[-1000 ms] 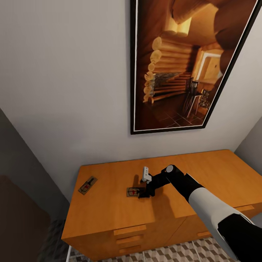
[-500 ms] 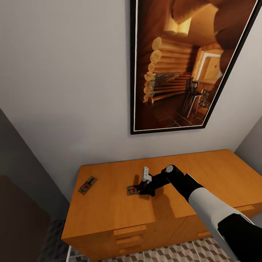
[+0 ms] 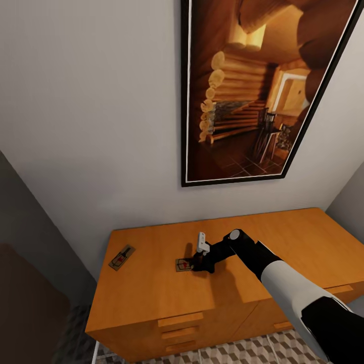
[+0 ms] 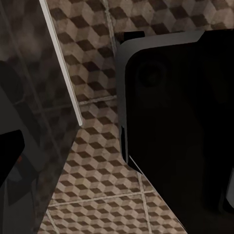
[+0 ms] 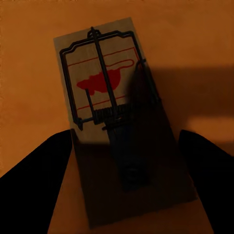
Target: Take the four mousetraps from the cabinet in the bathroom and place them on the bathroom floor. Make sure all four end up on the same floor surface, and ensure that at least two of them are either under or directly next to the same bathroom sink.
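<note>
Mousetraps lie on the cabinet (image 3: 151, 298) worktop: one (image 3: 122, 257) near its left end, and a second mousetrap (image 3: 183, 265) further right, toward the middle, well apart from the first. My right gripper (image 3: 194, 263) hangs over that second one, jaws closed on both edges of its board. Whether my left jaws are spread or pressed together, I cannot tell.

No readable text or numbers; the mousetrap (image 5: 119, 126) bears only a red mouse-shaped mark
</note>
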